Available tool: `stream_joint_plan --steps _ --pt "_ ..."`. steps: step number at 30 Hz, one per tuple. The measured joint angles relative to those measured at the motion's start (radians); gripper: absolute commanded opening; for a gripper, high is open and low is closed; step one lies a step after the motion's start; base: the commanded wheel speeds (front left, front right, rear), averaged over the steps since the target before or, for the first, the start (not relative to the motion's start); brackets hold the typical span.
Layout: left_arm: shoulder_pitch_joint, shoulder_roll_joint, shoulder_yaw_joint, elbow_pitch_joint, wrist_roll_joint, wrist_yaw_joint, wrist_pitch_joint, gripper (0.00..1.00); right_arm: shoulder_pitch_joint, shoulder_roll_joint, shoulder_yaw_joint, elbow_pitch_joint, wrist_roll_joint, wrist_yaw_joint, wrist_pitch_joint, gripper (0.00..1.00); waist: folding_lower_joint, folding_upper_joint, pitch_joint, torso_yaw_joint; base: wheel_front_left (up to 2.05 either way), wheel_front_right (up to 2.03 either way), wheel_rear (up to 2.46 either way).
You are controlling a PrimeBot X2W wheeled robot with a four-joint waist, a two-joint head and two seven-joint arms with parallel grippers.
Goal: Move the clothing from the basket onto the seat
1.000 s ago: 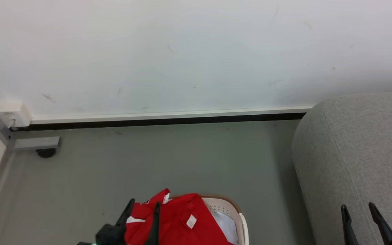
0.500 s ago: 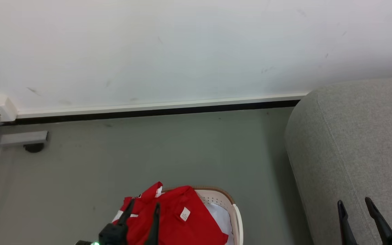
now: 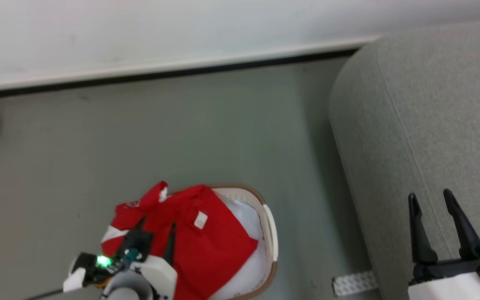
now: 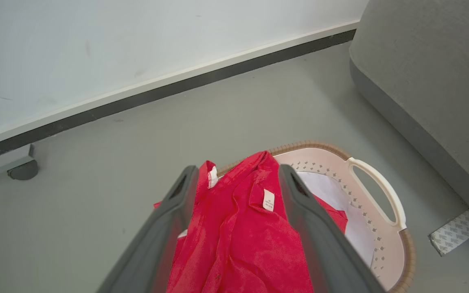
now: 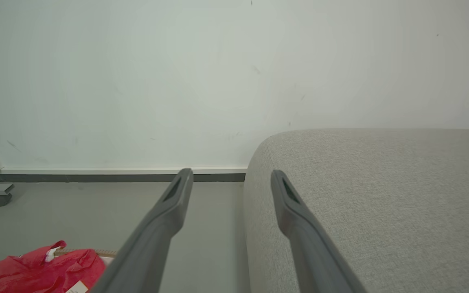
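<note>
"Head view: grey sofa at right, white laundry basket lower centre. Where's the red garment?"

"Heaped in the basket, spilling over its left rim, just ahead of the left claw, which gapes wide, empty. The right claw, also spread and empty, hangs over the sofa, well apart. Left is nearer."

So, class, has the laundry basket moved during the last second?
No. The laundry basket sits at the same gap from the grey sofa; the whole head view slid, so the camera moved.
</note>
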Motion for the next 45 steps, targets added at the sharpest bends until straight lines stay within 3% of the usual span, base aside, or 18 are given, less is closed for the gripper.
stream_joint_plan --steps 6,13,20,27,28,29,31,39,45 --pt "-0.144 0.046 -0.009 0.194 0.048 0.049 0.054 1.0 -0.069 0.015 0.016 -0.019 0.028 0.0 0.0 1.0 0.0001 0.0 0.112 -0.051 0.0 0.0 0.0" --pt "-0.286 0.112 -0.034 0.324 0.105 0.108 0.151 1.0 -0.122 0.027 0.024 -0.046 0.061 0.0 0.0 1.0 0.0002 0.0 0.249 -0.102 0.0 0.0 0.0" --pt "-0.349 0.168 -0.053 0.412 0.124 0.118 0.232 1.0 -0.154 0.031 0.037 -0.054 0.115 0.0 0.0 1.0 0.0002 0.0 0.357 -0.139 0.0 0.0 0.0" --pt "-0.38 0.196 -0.059 0.448 0.124 0.126 0.243 1.0 -0.169 0.031 0.046 -0.061 0.142 0.0 0.0 1.0 0.0 -0.0001 0.414 -0.164 0.0 0.0 0.0" --pt "-0.382 0.201 -0.06 0.453 0.124 0.126 0.244 0.83 -0.172 0.031 0.049 -0.062 0.145 0.0 0.0 1.0 0.0 0.0 0.42 -0.167 0.0 0.0 0.0" --pt "-0.386 0.204 -0.06 0.458 0.124 0.126 0.244 0.45 -0.173 0.031 0.05 -0.063 0.148 0.0 0.0 1.0 0.0 0.0 0.425 -0.168 0.0 0.0 0.0" --pt "-0.393 0.207 -0.06 0.468 0.12 0.123 0.244 0.0 -0.175 0.031 0.052 -0.063 0.151 0.0 0.0 1.0 0.0 0.0 0.434 -0.171 0.0 0.0 0.0" --pt "-0.399 0.177 -0.041 0.482 0.064 0.085 0.135 0.0 -0.175 0.032 0.053 -0.037 0.153 0.0 0.0 1.0 0.0 0.0 0.404 -0.158 0.0 0.0 0.0" --pt "-0.374 0.081 -0.014 0.465 -0.017 0.026 0.04 0.0 -0.138 0.032 0.043 -0.027 0.113 0.0 0.0 1.0 -0.0001 0.0 0.304 -0.137 0.0 0.0 0.0"
